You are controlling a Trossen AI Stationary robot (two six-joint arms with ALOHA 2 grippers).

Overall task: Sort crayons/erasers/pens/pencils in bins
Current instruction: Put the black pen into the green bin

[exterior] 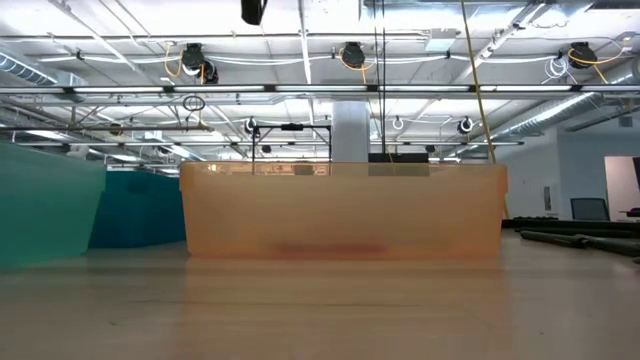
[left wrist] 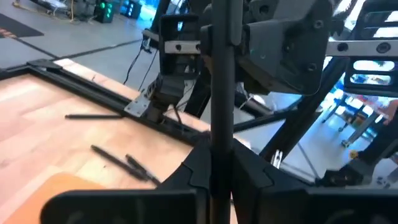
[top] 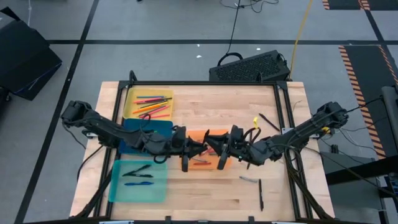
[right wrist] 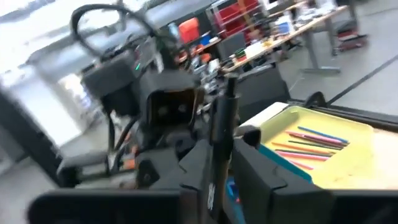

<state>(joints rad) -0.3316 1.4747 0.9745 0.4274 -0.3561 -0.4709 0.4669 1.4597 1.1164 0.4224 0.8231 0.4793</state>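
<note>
Seen from above, a wooden table carries four shallow bins along its left half and middle, with both dark arms reaching in to meet over the centre.

Loose items lie just beyond the right gripper, toward the table's right side: a dark pen, a grey pen nearer the front edge, and a black pen lying lengthwise close to that. A black keyboard-like unit sits past the table's far edge. The right arm is handing a pen to the left one, so the two grippers nearly meet over the orange bin.

The left gripper is clamped on a dark pen standing upright between its fingers. The right gripper likewise pinches the same dark pen held upright.

The orange bin directly under both grippers holds a reddish crayon. Behind the left gripper, the dark blue bin is mostly hidden by the arm. The yellow bin farther back holds bright pencils. The teal bin, toward the front left, holds dark and blue pens.
</note>
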